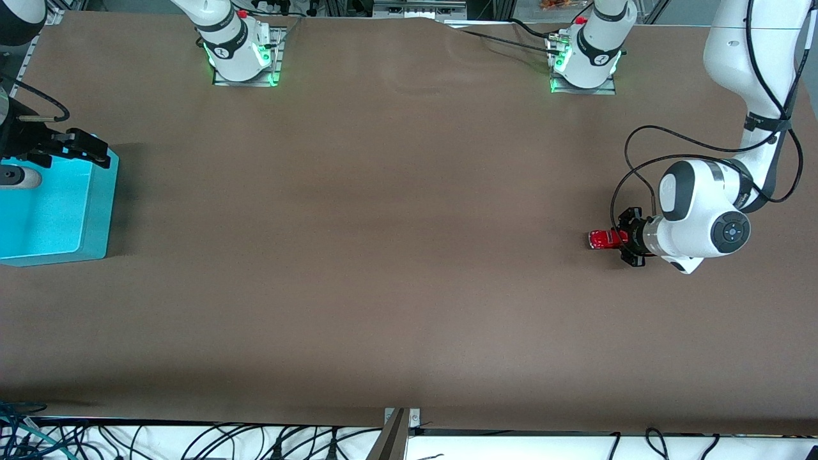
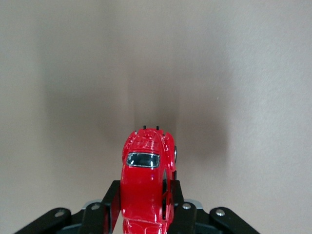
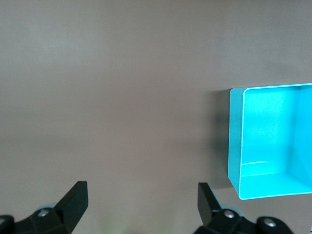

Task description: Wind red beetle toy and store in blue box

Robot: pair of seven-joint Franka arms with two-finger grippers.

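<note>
The red beetle toy (image 1: pixel 602 239) is a small glossy car with dark windows, low over the brown table at the left arm's end. My left gripper (image 1: pixel 623 241) lies nearly level and is shut on the toy's sides. In the left wrist view the red beetle toy (image 2: pixel 145 170) sticks out from between the black fingers (image 2: pixel 113 195) of my left gripper (image 2: pixel 145 191). The blue box (image 1: pixel 96 211) stands at the right arm's end of the table. My right gripper (image 1: pixel 94 153) hangs over the box's corner, open and holding nothing. The right wrist view shows my right gripper (image 3: pixel 141 190) over bare table beside the blue box (image 3: pixel 235 136).
The two robot bases (image 1: pixel 239 54) (image 1: pixel 585 64) stand along the table's edge farthest from the front camera. A black cable (image 1: pixel 639 166) loops beside the left arm's wrist. Brown tabletop (image 1: pixel 383 243) stretches between the toy and the box.
</note>
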